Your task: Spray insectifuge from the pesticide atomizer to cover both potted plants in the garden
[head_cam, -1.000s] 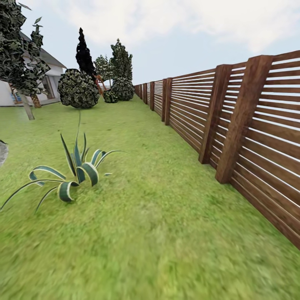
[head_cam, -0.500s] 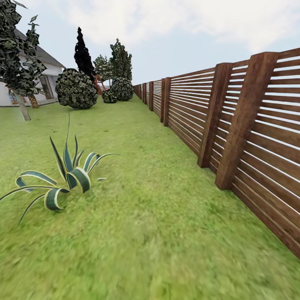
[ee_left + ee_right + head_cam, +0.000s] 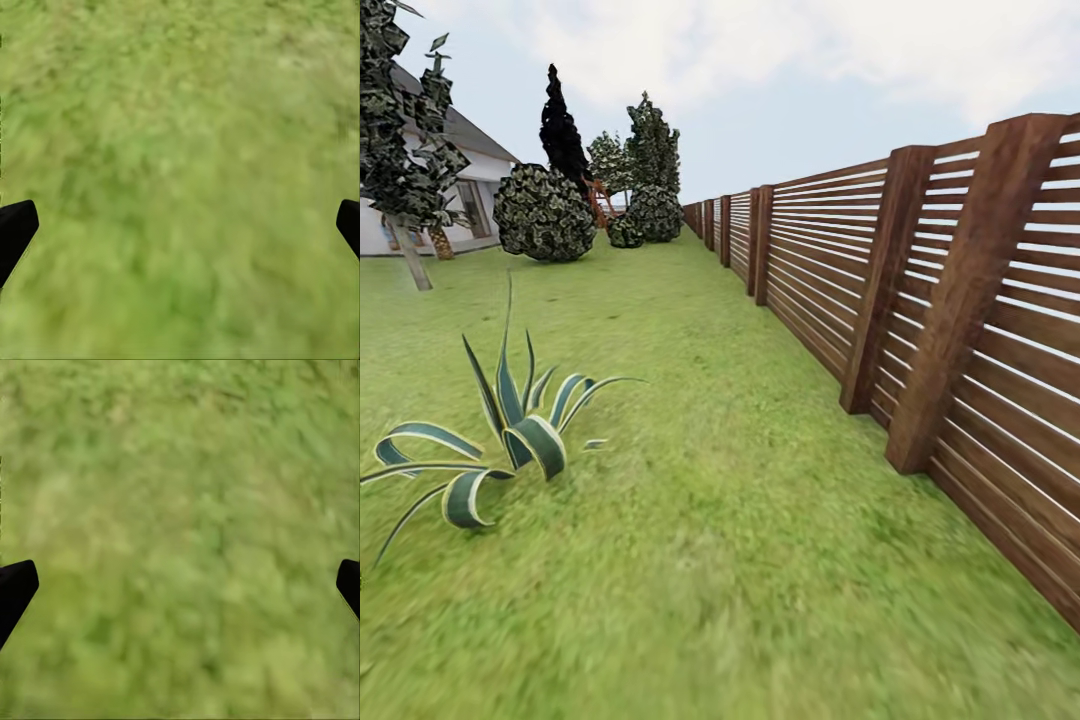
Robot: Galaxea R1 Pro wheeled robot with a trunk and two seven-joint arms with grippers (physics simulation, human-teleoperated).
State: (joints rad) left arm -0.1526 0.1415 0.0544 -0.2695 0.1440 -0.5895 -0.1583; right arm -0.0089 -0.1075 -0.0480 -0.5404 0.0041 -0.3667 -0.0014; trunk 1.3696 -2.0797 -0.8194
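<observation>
The pesticide atomizer and the two potted plants are out of view. I am on the garden lawn (image 3: 720,560) beside the brown slatted fence (image 3: 960,330). My left gripper (image 3: 180,232) hangs open over bare grass, its black fingertips (image 3: 15,229) at the frame's two sides with nothing between them. My right gripper (image 3: 180,589) is also open over grass, black fingertips (image 3: 15,585) wide apart and empty.
A spiky clump with striped thin blades (image 3: 500,440) grows on the lawn at the left. The fence runs along the right into the distance. Far back stand round bushes (image 3: 545,215), dark conifers (image 3: 560,125), a leafy tree (image 3: 405,150) and the white house (image 3: 470,190).
The whole head view has shifted: the spiky clump has slid left and lower, and the nearest fence posts look larger and further right. The camera has moved forward along the fence.
</observation>
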